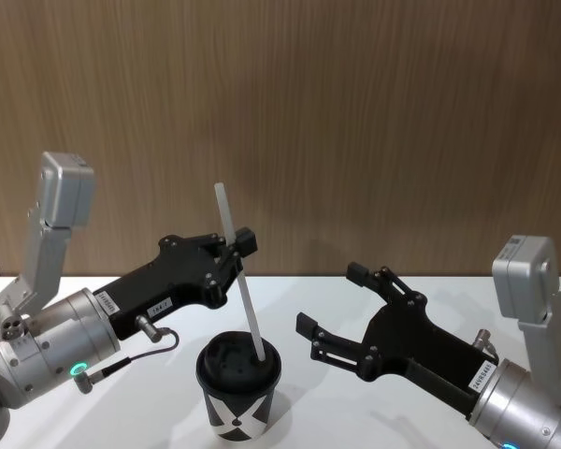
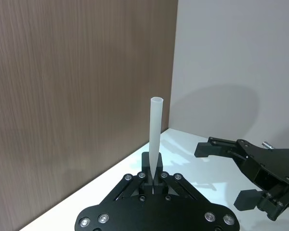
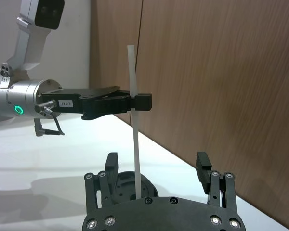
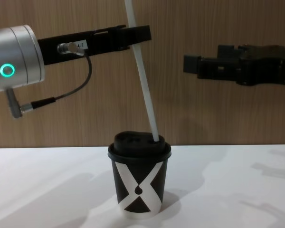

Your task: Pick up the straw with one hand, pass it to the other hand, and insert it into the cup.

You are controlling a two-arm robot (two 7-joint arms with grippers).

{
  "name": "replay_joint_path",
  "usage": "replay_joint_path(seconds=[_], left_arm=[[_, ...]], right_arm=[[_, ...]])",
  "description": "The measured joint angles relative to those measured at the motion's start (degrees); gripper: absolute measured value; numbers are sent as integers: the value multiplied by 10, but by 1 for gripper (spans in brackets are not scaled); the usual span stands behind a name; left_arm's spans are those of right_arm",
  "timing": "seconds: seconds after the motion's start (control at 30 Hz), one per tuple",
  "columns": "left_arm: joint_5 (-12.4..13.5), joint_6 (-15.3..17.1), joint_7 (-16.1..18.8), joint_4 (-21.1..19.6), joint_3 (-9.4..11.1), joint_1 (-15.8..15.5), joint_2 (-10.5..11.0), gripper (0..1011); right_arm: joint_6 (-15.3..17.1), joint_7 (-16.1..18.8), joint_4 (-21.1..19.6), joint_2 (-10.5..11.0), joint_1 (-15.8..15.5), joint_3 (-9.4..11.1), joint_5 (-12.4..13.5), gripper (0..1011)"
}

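The white straw leans slightly, its lower end resting in the domed lid of the black cup with the white X pattern. My left gripper is shut on the straw's upper part, well above the lid. In the left wrist view the straw rises from between the closed fingertips. My right gripper hangs open to the right of the cup, apart from the straw, with nothing between its fingers. In the right wrist view the straw and the lid lie ahead of it.
The cup stands on a white table near the front middle. A brown wood-panel wall closes off the back. Free table surface lies to either side of the cup.
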Motion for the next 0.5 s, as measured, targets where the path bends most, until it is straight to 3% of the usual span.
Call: replay_joint_path(seconds=[0.5], left_arm=[[5, 8, -1, -3, -1, 1, 3, 6]], right_arm=[[0, 0, 0, 0, 0, 0, 0, 1001]])
